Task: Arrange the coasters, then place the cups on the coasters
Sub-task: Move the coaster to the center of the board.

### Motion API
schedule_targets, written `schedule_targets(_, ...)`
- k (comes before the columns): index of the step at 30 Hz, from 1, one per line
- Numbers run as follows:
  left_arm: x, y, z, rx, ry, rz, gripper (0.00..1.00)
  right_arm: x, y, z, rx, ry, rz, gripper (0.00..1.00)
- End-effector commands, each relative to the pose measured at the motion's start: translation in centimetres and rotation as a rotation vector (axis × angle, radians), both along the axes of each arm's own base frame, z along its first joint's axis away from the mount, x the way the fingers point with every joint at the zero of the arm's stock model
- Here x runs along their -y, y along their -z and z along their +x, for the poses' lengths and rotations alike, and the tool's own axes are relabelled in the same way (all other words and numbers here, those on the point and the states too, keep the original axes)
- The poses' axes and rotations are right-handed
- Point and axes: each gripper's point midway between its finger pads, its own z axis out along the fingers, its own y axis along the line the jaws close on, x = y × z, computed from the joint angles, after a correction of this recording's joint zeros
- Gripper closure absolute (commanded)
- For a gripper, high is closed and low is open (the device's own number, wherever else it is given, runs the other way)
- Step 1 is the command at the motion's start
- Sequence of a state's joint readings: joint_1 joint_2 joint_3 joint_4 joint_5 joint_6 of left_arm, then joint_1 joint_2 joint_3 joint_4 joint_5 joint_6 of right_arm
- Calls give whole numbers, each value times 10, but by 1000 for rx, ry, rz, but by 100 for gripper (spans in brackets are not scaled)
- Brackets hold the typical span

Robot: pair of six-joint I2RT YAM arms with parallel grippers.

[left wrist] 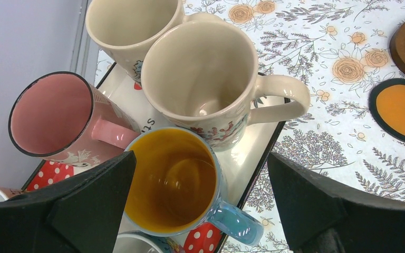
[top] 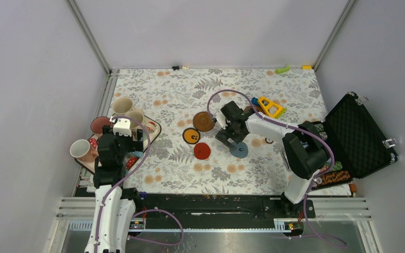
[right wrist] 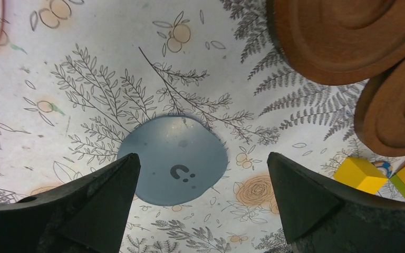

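- Right gripper (right wrist: 201, 158), jaws spread over the grey-blue coaster (right wrist: 173, 160) at lower centre: the thin disc could slide away uncaught.
- Left gripper (left wrist: 201, 156), jaws spread above the blue cup (left wrist: 171, 182): the crowding pink cup (left wrist: 52, 116) could tip.

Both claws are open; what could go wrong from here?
1. The left claw hangs over the blue ceramic mug with the yellow inside, crowded by the pink mug and a cream mug; closing there might knock a neighbour over.
2. The thin grey-blue round coaster under the right claw lies flat on the flowered tablecloth, so the claw may slip off it.
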State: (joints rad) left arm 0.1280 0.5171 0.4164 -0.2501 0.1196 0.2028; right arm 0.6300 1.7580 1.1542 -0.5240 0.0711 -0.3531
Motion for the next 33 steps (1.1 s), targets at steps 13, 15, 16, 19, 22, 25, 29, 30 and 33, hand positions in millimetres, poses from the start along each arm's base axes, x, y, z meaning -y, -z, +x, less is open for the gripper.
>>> schedule_targets(13,-3,-10,6,47,-3,15,1,-14,12,-32,-91,-171,-25,0)
schedule_targets(15,-3,-11,6,49,-3,15,1,-9,17,-27,-70,-165,-70,0)
schedule_targets(16,-2,-11,5,49,-1,14,1,-7,19,-24,-63,-163,-87,0)
schedule_targets(19,-2,-11,5,49,0,15,1,3,26,-17,-44,-165,-160,0)
schedule_targets(22,-2,-11,5,50,3,15,1,16,26,-7,-4,-160,-243,0)
schedule_targets(25,-1,-11,5,51,4,14,1,21,20,-2,20,-148,-254,0)
schedule_targets(29,-1,-12,4,52,4,15,1,28,13,1,14,-116,-229,0)
schedule_targets(30,-1,-13,4,53,5,15,1,32,13,1,1,-101,-218,0)
schedule_targets(33,0,-13,3,57,8,14,1,41,11,3,-50,-43,-172,1)
